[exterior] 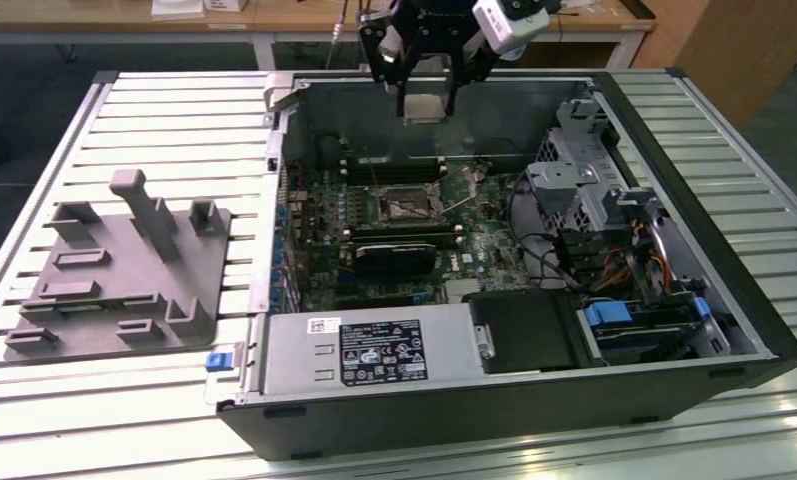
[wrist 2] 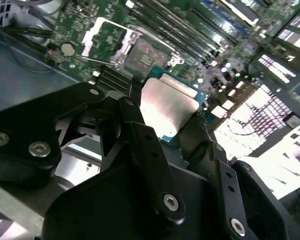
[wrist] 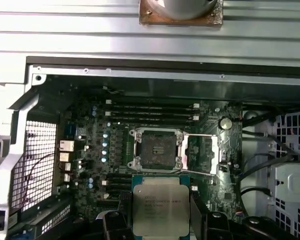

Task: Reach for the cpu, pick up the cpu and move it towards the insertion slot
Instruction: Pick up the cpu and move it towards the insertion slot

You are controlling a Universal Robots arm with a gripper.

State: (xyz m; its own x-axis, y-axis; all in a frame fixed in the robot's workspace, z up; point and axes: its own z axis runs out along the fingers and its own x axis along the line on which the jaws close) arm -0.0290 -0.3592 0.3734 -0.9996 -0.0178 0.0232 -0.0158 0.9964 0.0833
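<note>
The cpu (wrist: 156,206) is clamped between the black jaws of the gripper (wrist: 157,220) — held above the motherboard (wrist: 90,150), just beside the open insertion slot (wrist: 156,150).

cpu (wrist: 153,206) above motherboard (wrist: 95,165), beside insertion slot (wrist: 157,149)

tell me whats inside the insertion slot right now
The insertion slot stands open and holds no chip: a dark square bed inside its metal frame. The cpu is clamped in the gripper, held above the motherboard.
</note>
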